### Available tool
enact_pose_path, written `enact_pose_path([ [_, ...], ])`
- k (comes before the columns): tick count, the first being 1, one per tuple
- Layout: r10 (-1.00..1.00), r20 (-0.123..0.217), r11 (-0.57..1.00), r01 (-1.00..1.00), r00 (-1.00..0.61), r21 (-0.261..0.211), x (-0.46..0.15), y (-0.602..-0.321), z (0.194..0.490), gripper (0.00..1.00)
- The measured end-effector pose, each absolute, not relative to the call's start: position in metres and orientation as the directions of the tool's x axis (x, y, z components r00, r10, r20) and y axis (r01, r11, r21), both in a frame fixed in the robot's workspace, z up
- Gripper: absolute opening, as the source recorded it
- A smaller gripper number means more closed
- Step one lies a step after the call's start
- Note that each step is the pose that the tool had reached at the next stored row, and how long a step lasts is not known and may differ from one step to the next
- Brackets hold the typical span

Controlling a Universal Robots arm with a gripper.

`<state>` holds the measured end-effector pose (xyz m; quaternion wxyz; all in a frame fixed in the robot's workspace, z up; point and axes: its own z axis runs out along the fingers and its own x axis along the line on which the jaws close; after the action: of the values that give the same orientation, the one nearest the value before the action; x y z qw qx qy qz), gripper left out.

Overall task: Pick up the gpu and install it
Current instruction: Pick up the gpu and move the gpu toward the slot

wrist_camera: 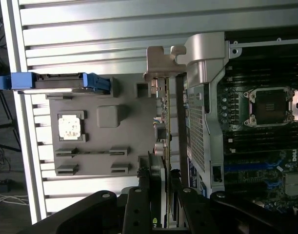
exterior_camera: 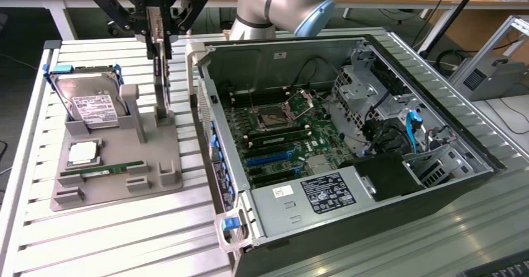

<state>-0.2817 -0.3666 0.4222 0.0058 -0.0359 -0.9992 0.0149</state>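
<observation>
Hand (exterior_camera: 160, 41) hangs above a grey holder (exterior_camera: 157, 159), fingers part closed and pinching the top edge of the gpu (exterior_camera: 163, 91), which stands upright on its edge. The card's lower edge seems to rest in the holder, though that is hard to judge. The open computer case (exterior_camera: 273, 60) stands just beside it on the slatted desk (exterior_camera: 124, 233). A hard drive (exterior_camera: 91, 106) leans in the holder towards the exterior view's left.

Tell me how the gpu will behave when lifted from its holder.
Probably stiff: the gpu is a flat, rigid-looking board. Standing thin on edge in the gray holder, it would likely tip if nudged sideways. Its exposed circuitry looks fragile.
</observation>
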Motion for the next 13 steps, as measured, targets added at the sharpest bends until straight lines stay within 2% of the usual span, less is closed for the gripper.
enact_pose_path([
  [13,0.072,0.010,0.997,0.072,-0.997,-0.030,-0.2773,-0.3666,0.4222,0.27],
])
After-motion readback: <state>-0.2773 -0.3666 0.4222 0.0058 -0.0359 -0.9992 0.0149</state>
